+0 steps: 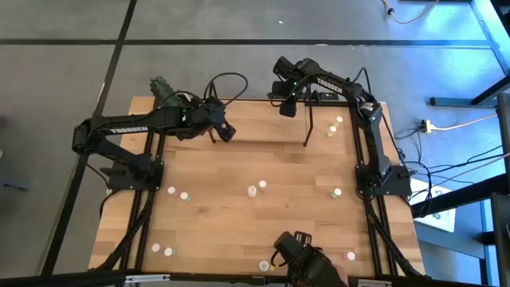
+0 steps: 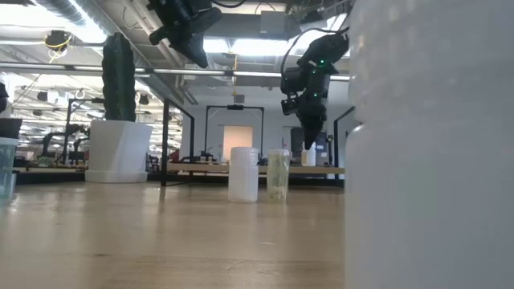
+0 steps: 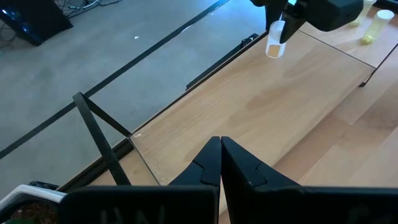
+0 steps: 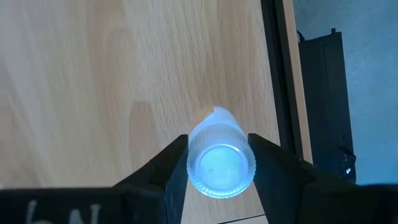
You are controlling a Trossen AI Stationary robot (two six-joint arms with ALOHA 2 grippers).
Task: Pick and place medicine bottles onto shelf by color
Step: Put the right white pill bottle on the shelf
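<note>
By the table's far left corner stands a cactus pot. Just right of it the left gripper hangs above the far edge, clenched on nothing. The shelf runs along the far edge. Above its middle, the right gripper grasps one bottle, its base resting on the board. Two more bottles stand at the shelf's right end. Other bottles are scattered across the table's middle and near edge.
</note>
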